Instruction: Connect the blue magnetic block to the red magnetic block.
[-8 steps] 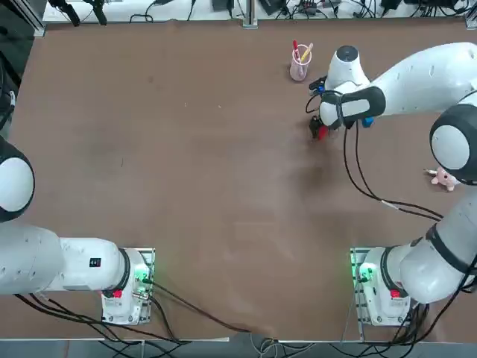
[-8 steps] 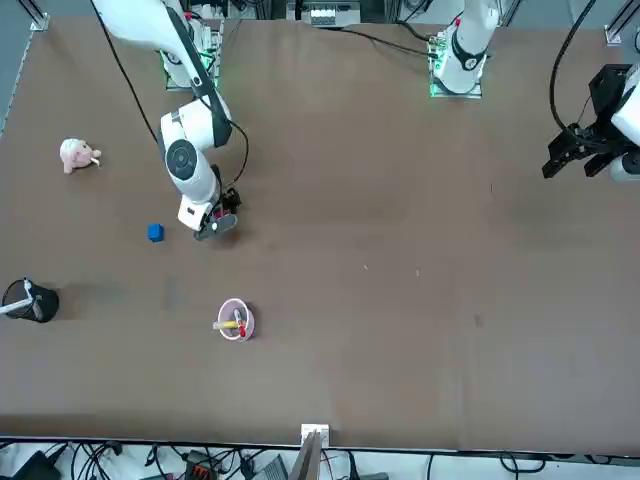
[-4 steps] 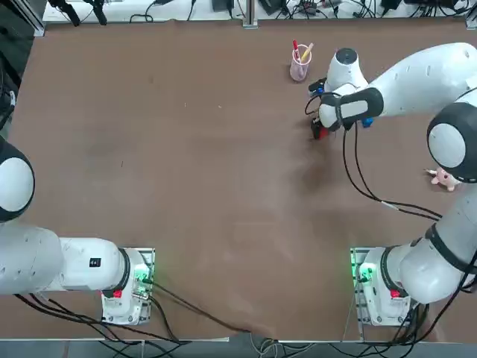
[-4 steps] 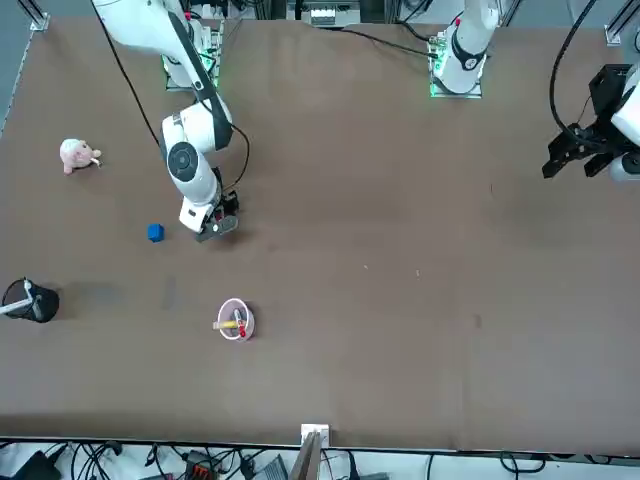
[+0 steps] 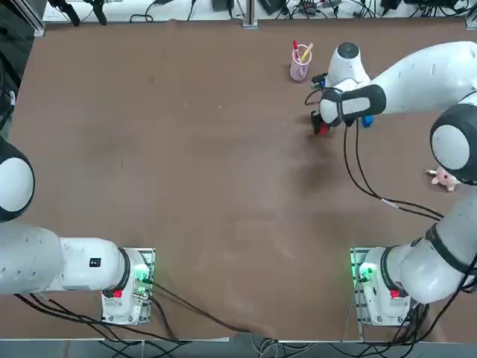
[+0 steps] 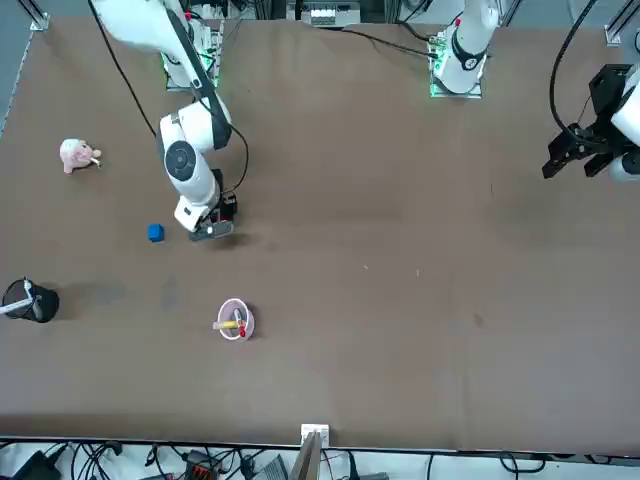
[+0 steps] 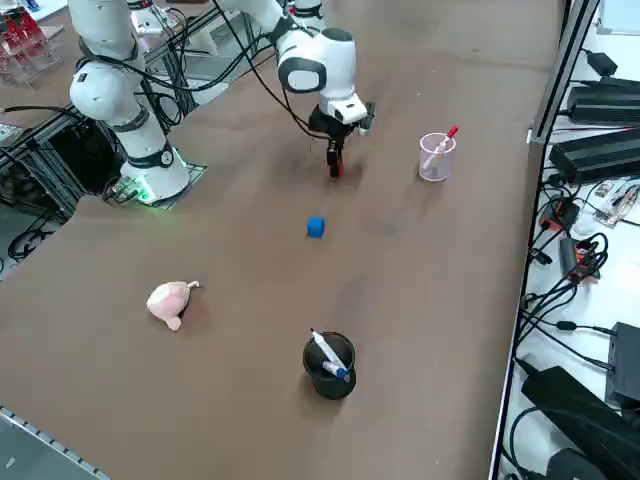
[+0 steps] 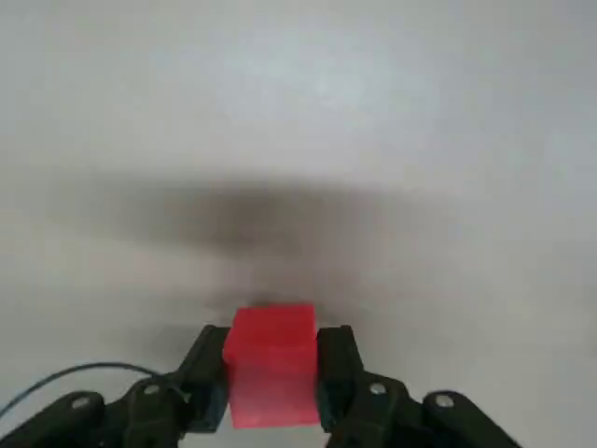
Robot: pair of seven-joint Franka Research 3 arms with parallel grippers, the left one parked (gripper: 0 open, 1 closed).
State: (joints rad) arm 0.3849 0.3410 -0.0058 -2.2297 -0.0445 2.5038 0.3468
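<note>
Red block (image 8: 271,362) is sitting clamped in our right hand (image 8: 271,378), since we're carrying it toward the blue block (image 7: 316,227) waiting nearby on the surface (image 5: 186,164).

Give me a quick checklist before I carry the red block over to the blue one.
1. Red block between the right gripper fingers: ok, a pad sits on each side.
2. Block clear of the table: cannot tell; the gripper hangs low.
3. Blue block free and alone: ok.
4. Path from red to blue clear: ok, bare table between them.
5. Pen cup out of the way: ok, it stands on the side away from the blue block.
</note>
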